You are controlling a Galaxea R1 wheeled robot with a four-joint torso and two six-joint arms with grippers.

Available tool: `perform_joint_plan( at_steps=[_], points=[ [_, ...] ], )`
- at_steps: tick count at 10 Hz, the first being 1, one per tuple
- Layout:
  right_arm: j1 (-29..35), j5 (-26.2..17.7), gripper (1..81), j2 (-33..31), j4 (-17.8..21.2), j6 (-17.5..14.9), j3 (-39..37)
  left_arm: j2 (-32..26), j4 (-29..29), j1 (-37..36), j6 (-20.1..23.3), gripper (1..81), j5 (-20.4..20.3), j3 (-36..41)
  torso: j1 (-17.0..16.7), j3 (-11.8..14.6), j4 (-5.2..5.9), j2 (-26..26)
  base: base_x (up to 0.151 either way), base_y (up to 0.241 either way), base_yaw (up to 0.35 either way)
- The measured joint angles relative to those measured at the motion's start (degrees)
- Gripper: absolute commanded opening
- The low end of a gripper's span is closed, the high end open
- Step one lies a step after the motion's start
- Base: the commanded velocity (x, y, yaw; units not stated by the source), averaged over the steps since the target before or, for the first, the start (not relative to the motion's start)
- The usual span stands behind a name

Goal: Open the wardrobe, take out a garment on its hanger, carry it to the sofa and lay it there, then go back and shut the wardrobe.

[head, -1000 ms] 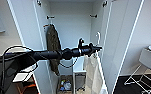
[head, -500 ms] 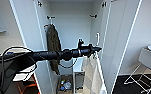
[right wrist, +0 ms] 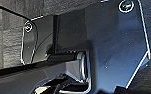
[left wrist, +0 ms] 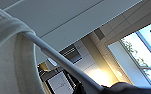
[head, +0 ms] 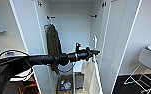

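The wardrobe (head: 73,37) stands open, both doors swung wide. One shirt (head: 91,75) hangs straight down on one hanger (head: 94,41), hook up. The left claw (head: 97,52) is shut on the hanger, with the shirt below it. One dark jacket (head: 53,46) hangs inside, off to the left.

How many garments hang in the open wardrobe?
1: a dark jacket at the left side; the white shirt at the right is held by the left gripper. Others may be hidden behind the arm.
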Motion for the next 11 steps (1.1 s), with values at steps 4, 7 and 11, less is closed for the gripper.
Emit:
perform_joint_plan(
  at_steps=[4,7,11],
  points=[
    [0.0,0.6,81.1,0.0,0.0,0.0,0.0,-6.2,0.2,4.1,0.0,1.0,-2.0,5.0,0.0,0.0,0.0,0.0,0.0,0.0,0.0],
    [-0.1,0.8,81.1,0.0,0.0,0.0,0.0,-9.4,0.4,6.2,0.0,1.0,-2.1,6.0,0.0,0.0,0.0,0.0,0.0,0.0,0.0],
    [-0.1,0.8,81.1,0.0,0.0,0.0,0.0,-9.7,0.7,7.0,0.0,1.0,-2.0,6.0,0.0,0.0,0.0,0.0,0.0,0.0,0.0]
  ],
)
